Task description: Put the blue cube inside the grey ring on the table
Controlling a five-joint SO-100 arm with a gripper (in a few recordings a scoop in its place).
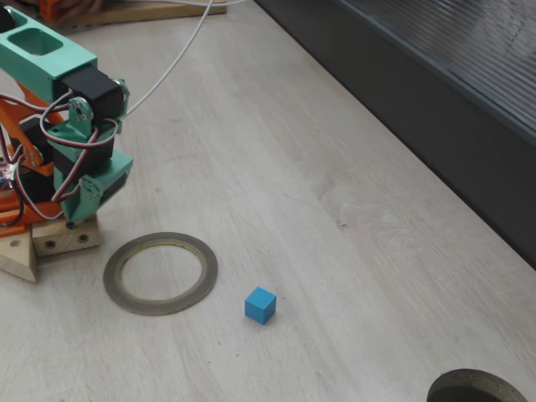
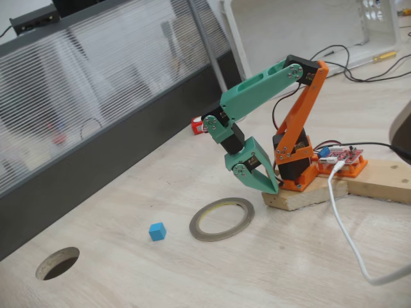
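Note:
The blue cube [image 1: 260, 305] [image 2: 157, 231] rests on the pale wood table [image 1: 335, 251] [image 2: 128, 212], a short way outside the grey ring [image 1: 110, 276] [image 2: 195, 229]. The ring lies flat and its hole holds nothing. My green gripper [image 1: 79, 209] [image 2: 273, 188] hangs folded back, tip down, close to the arm's wooden base block [image 1: 59, 239] [image 2: 302, 196]. It sits just behind the ring, well away from the cube. Its fingers meet at the tip with nothing between them.
A dark round opening [image 1: 477, 387] [image 2: 58, 263] sits in the table beyond the cube. A dark grey ribbed wall [image 1: 419, 92] [image 2: 96, 160] borders the table's far side. A white cable [image 1: 180, 59] [image 2: 347, 237] trails across the table past the base.

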